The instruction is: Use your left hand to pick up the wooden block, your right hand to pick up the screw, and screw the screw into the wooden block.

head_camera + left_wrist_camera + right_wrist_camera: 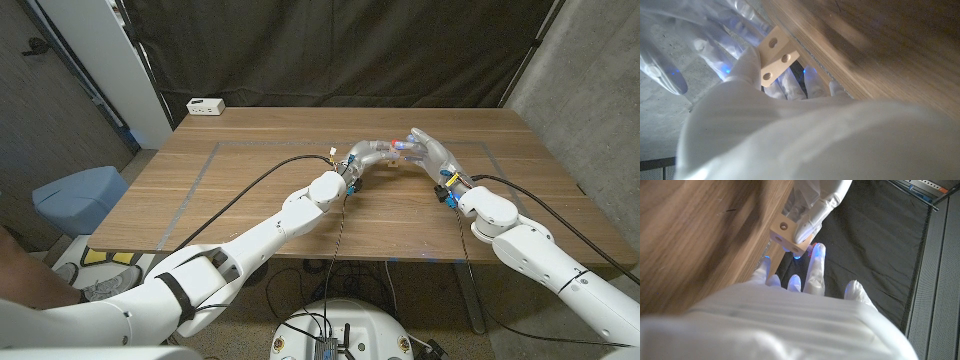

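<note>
Wooden block: small, pale, drilled with round holes, held off the table at upper centre of the left wrist view and upper centre of the right wrist view. Judged light, rigid, dry-surfaced; not fragile, unlikely to slip if pinched on flat faces. Best taken by two opposite plain faces, holed face left open toward the other hand so a screw can enter.

Gripped now by the left hand: fingers closed on the block from the sides and below, holes facing out in the left wrist view, one hole visible beside a fingertip in the right wrist view.

Screw: not made out anywhere; too small or hidden behind fingers to tell.

Right hand: fingers extended and fairly close together, tips just beside the block, seemingly touching its lower edge. Whether anything sits pinched at those tips cannot be told.

In the head view, both hands meeting right of centre, upper middle of the frame, above the wooden table. Left arm reaching diagonally up from the lower left, wrist bent so the hand points right. Right arm coming in from the lower right, hand angled up and left, fingers partly spread toward the left hand.

White power strip at the table's upper left corner.
</note>
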You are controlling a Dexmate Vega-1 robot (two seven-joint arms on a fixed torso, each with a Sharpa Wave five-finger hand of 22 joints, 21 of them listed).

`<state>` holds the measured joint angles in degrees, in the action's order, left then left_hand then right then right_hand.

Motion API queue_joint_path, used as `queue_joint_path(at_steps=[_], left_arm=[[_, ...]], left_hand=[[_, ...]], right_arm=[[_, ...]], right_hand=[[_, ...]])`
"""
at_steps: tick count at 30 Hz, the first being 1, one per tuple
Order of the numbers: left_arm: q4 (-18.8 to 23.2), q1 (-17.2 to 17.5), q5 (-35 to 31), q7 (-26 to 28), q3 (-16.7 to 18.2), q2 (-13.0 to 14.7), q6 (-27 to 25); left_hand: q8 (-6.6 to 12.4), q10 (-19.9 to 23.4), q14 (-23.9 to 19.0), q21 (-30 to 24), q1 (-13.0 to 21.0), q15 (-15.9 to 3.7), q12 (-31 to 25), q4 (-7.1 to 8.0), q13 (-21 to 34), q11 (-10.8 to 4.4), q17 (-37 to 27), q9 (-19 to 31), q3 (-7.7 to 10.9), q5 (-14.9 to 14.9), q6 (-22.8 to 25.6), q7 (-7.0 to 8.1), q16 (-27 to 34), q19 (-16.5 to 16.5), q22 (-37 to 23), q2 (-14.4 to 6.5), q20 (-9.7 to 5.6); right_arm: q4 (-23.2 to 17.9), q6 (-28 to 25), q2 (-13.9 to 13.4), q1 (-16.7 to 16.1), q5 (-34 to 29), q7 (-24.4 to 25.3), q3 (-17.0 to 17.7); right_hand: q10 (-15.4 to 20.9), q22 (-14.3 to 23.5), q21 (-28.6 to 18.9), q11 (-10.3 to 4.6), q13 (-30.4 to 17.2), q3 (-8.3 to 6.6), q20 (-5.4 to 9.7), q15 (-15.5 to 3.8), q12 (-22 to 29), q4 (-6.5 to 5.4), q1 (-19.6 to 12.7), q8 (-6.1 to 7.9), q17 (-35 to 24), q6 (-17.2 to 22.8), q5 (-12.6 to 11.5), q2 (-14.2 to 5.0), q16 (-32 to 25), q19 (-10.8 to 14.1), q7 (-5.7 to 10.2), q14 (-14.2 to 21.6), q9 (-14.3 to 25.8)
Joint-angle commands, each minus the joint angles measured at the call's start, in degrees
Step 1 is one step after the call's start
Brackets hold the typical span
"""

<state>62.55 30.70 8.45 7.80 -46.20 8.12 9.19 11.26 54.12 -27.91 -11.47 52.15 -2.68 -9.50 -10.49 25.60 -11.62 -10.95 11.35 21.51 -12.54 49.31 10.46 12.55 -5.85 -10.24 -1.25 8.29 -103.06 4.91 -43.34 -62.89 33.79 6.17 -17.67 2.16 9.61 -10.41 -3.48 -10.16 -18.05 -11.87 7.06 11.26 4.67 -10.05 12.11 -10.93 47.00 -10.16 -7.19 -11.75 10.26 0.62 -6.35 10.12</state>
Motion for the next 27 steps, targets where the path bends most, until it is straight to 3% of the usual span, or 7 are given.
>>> queue_joint_path(at_steps=[1, 7, 11, 14, 20, 22, 27], left_arm=[[-0.4, -0.2, 0.0, 0.1, 0.0, -0.2, -0.2], [-1.0, -0.5, 0.1, 0.0, 0.0, -0.4, 0.1], [-1.6, -0.7, 0.0, 0.0, -0.1, -0.6, 0.5], [-2.1, -0.9, -0.2, 0.1, -0.2, -0.7, 1.0], [-2.5, -1.2, -0.8, 0.5, -0.3, -0.7, 1.5], [-2.5, -1.3, -1.0, 0.7, -0.3, -0.7, 1.7], [-2.5, -1.4, -1.3, 0.8, -0.4, -0.6, 1.9]], left_hand=[[0.48, 0.6, -0.5, -0.4, -3.1, -3.6, -3.9, 1.55, 5.1, -0.3, -0.1, 0.3, 1.64, -0.2, 3.8, -3.24, 0.1, -0.3, -0.3, -5.5, 0.09], [0.49, 0.6, -0.4, -0.4, -3.1, -3.61, -3.9, 1.56, 5.1, -0.27, -0.1, 0.3, 1.67, -0.2, 3.8, -3.24, 0.1, -0.3, -0.3, -5.5, 0.1], [0.44, 0.7, -0.5, -0.4, -3.0, -3.64, -3.9, 1.45, 5.1, -0.3, -0.1, 0.3, 1.71, -0.2, 3.7, -3.14, 0.0, -0.3, -0.3, -5.5, -0.02], [0.49, 0.6, -0.5, -0.4, -3.0, -3.67, -3.9, 1.46, 5.1, -0.36, -0.1, 0.3, 1.69, -0.2, 3.8, -3.23, 0.1, -0.3, -0.3, -5.5, 0.01], [0.47, 0.7, -0.5, -0.4, -3.0, -3.69, -4.0, 1.41, 5.1, -0.44, -0.1, 0.3, 1.68, -0.2, 3.8, -3.26, 0.1, -0.4, -0.3, -5.4, -0.02], [0.45, 0.6, -0.5, -0.4, -3.0, -3.69, -3.9, 1.41, 5.1, -0.42, -0.1, 0.3, 1.65, -0.2, 3.7, -3.26, 0.1, -0.4, -0.3, -5.4, 0.06], [0.41, 0.6, -0.4, -0.4, -2.9, -3.71, -3.9, 1.43, 5.1, -0.33, -0.2, 0.3, 1.64, -0.2, 3.7, -3.26, 0.1, -0.3, -0.3, -5.5, 0.03]], right_arm=[[1.2, 1.2, -0.4, 0.9, 0.1, -2.8, -0.6], [1.0, 0.9, 0.0, 0.6, 0.5, -1.5, -0.2], [0.7, 0.6, 0.0, 0.1, 0.4, -0.3, 0.2], [0.4, 0.3, -0.2, -0.1, 0.2, 0.5, 0.5], [-0.1, -0.4, -0.1, -0.5, 0.3, 2.0, 1.1], [-0.1, -0.3, 0.4, -0.6, 0.4, 2.7, 1.4], [-0.3, -0.7, 0.5, -0.7, 0.2, 3.7, 1.6]], right_hand=[[-0.2, 0.0, -0.3, -0.47, -0.1, -0.27, -0.23, -0.35, 0.0, -0.21, 0.2, -0.16, -0.2, 0.2, -0.3, -0.21, -0.2, -0.1, 0.2, -0.2, 0.2], [-0.2, 0.0, -0.3, -0.49, -0.1, -0.35, -0.19, -0.47, 0.0, -0.22, 0.3, -0.33, -0.2, 0.0, -0.3, -0.25, -0.2, -0.2, 0.27, -0.2, 0.2], [0.5, 0.0, -0.9, -0.28, -0.1, -0.57, 1.56, -0.87, 0.1, -0.15, 0.3, -0.56, -0.2, 0.2, -0.4, -0.17, -0.5, 1.6, 0.26, 1.0, 0.2], [1.0, 0.0, -1.2, 0.18, -0.1, -0.7, 1.94, -1.06, 0.1, -0.08, 0.3, -0.64, -0.2, 0.4, -0.4, -0.11, -0.7, 2.6, 0.38, 1.6, 0.2], [1.7, 0.0, -1.5, 1.1, -0.1, -0.93, 1.25, -0.49, 0.2, 0.05, 0.3, -0.81, -0.1, 0.5, -0.4, 0.03, -0.9, 4.1, 0.35, 2.8, 0.2], [2.9, 0.0, -1.4, 2.61, -0.1, -1.12, 0.42, 0.85, 0.4, 0.12, 0.3, -1.0, -0.1, 0.4, -0.4, 0.12, -1.1, 4.9, 0.33, 3.7, 0.3], [4.2, 0.1, -1.4, 2.64, -0.2, -1.34, 0.0, 2.54, 0.6, 0.43, 0.1, -0.95, 0.0, 1.0, -0.4, 0.36, -1.3, 5.7, 0.13, 5.2, 0.3]])
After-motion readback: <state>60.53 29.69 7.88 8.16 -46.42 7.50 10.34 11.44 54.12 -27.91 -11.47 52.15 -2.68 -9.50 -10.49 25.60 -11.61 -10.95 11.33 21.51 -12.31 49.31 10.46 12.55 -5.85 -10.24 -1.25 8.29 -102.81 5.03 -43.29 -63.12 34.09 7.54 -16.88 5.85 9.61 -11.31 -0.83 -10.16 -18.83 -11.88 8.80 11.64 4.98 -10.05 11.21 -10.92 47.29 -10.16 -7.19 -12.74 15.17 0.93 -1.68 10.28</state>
